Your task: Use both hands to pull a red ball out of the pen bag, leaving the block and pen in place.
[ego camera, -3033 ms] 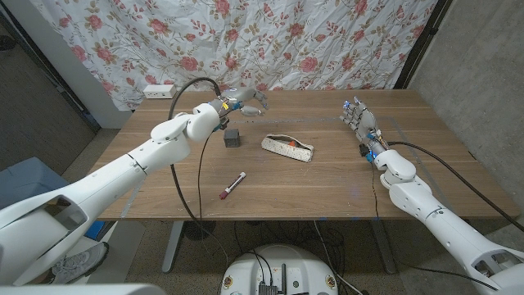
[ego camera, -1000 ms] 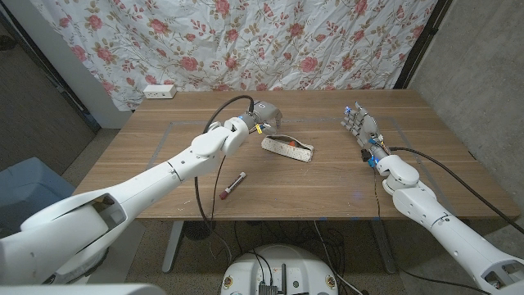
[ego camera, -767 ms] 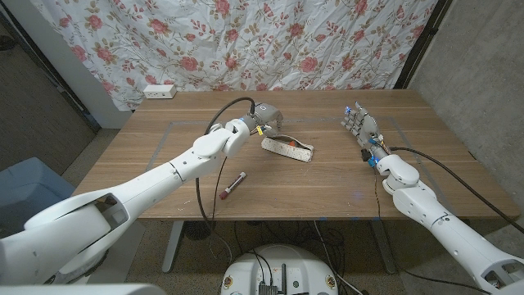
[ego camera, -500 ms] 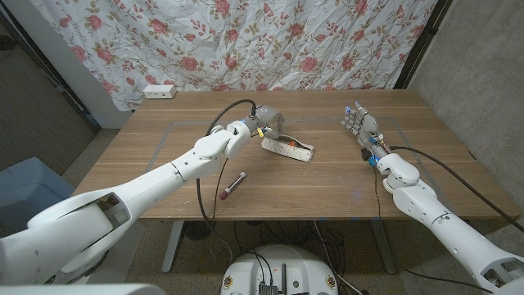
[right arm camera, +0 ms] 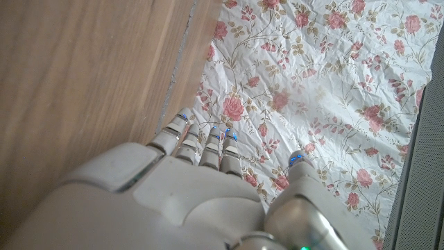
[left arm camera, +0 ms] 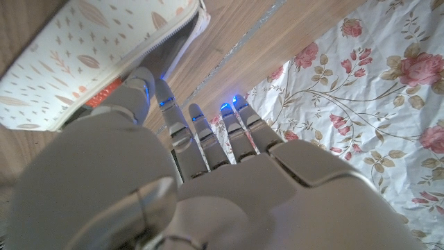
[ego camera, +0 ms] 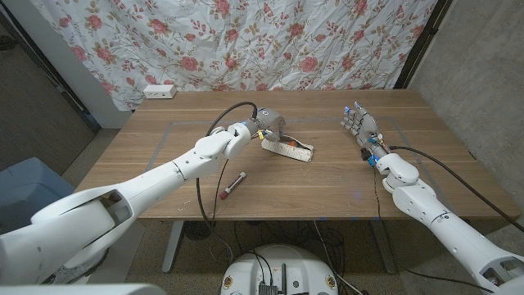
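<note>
The cream patterned pen bag (ego camera: pixel 287 148) lies at the table's middle with its zip open, and bits of red show inside the opening. My left hand (ego camera: pixel 267 126) is at the bag's left end. In the left wrist view its thumb (left arm camera: pixel 139 87) touches the bag (left arm camera: pixel 83 48) at the opening, beside a red patch (left arm camera: pixel 104 94), while the other fingers reach out straight and hold nothing. The pen (ego camera: pixel 232 185), with a dark red cap, lies nearer me on the wood. My left arm hides the spot where the block stood. My right hand (ego camera: pixel 361 128) stands on its edge at the right, fingers straight, empty.
A white power strip (ego camera: pixel 159 90) sits at the table's (ego camera: pixel 327 184) far left corner. A floral curtain (ego camera: pixel 270 41) hangs close behind the far edge. Faint tape lines mark a rectangle on the wood.
My left hand has moved right from above the dark block to the bag's left end, edging closer over the last second. The right hand and pen stay put.
</note>
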Robot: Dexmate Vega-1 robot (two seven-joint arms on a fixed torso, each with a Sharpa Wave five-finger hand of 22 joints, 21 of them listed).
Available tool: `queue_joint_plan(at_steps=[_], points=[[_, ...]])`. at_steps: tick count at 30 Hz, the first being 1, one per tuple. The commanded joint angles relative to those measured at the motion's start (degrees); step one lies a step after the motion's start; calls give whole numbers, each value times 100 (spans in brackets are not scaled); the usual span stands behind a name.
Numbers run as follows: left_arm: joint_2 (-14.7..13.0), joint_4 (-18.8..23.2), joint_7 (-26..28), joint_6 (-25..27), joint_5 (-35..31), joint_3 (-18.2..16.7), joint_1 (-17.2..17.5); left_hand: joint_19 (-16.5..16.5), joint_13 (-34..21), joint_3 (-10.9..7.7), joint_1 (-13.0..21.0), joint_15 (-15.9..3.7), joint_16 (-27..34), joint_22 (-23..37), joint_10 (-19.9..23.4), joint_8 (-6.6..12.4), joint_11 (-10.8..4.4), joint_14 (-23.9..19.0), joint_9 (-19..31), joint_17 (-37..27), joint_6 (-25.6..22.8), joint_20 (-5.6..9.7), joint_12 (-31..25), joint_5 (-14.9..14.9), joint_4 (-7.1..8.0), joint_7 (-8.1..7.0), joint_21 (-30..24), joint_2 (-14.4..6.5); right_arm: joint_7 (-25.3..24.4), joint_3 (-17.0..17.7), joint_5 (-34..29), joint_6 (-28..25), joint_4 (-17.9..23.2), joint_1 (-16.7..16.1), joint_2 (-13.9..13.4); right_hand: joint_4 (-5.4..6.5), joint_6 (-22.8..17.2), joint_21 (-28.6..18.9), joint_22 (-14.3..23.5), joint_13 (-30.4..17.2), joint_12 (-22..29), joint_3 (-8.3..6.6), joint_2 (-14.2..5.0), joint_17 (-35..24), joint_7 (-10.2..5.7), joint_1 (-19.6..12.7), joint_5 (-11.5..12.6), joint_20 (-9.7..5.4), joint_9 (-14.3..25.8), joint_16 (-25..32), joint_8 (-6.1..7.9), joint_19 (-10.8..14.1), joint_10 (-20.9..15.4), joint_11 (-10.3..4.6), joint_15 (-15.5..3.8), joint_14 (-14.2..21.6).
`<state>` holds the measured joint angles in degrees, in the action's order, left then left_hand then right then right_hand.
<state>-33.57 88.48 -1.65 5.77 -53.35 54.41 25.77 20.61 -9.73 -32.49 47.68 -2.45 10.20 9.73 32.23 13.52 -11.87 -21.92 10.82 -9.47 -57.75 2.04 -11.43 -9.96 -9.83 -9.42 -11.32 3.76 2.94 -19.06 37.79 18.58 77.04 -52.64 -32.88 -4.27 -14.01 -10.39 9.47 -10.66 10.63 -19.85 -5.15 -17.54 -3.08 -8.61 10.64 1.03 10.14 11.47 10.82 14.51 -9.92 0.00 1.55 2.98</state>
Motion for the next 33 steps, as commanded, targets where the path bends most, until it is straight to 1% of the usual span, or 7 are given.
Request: queue_joint_plan(at_steps=[1, 8, 19, 33], points=[[7, -231, 134, -227, 51, 82, -109, 69, -32, 52, 83, -789, 49, 34, 59, 29, -20, -83, 13, -9, -108, 7, 19, -14, -4, 10, -13, -14, -43, -4, 15, -28, 11, -17, 17, -35, -48, -24, 10, -17, 43, 9, -55, -6, 18, -18, 11, 40, -1, 46, 29, 11, -23, -9, 11, 41], [-9, -351, 208, -413, 82, 122, -170, 86, -32, 78, 108, -807, 53, 34, 102, 21, -26, -108, 1, -8, -163, 13, 19, -15, -5, 4, -17, -34, -95, 0, 2, -45, 56, -44, 10, -41, -63, -24, 10, -17, 43, 9, -60, 1, 13, -15, 11, 40, -1, 46, 30, 8, -23, -1, 10, 36], [24, -565, 262, -566, 90, 187, -269, 95, -33, 105, 135, -823, 52, 34, 133, 0, -31, -129, -3, -7, -177, 21, 24, -15, -8, -6, -18, -48, -119, 1, 3, -88, 116, -66, -9, -50, -78, -26, 10, -17, 43, 8, -71, 11, 12, -12, 11, 41, 0, 53, 27, 9, -22, -8, 14, 42], [58, -730, 290, -654, 120, 243, -357, 126, -33, 140, 179, -825, 48, 34, 169, -28, -32, -150, 4, -6, -174, 18, 31, -15, -12, 4, -25, -71, -127, 2, 14, -134, 102, -50, -15, -63, -96, -27, 10, -17, 43, 7, -83, 25, -5, -7, 11, 54, 1, 56, 24, 9, -20, -5, 10, 34]])
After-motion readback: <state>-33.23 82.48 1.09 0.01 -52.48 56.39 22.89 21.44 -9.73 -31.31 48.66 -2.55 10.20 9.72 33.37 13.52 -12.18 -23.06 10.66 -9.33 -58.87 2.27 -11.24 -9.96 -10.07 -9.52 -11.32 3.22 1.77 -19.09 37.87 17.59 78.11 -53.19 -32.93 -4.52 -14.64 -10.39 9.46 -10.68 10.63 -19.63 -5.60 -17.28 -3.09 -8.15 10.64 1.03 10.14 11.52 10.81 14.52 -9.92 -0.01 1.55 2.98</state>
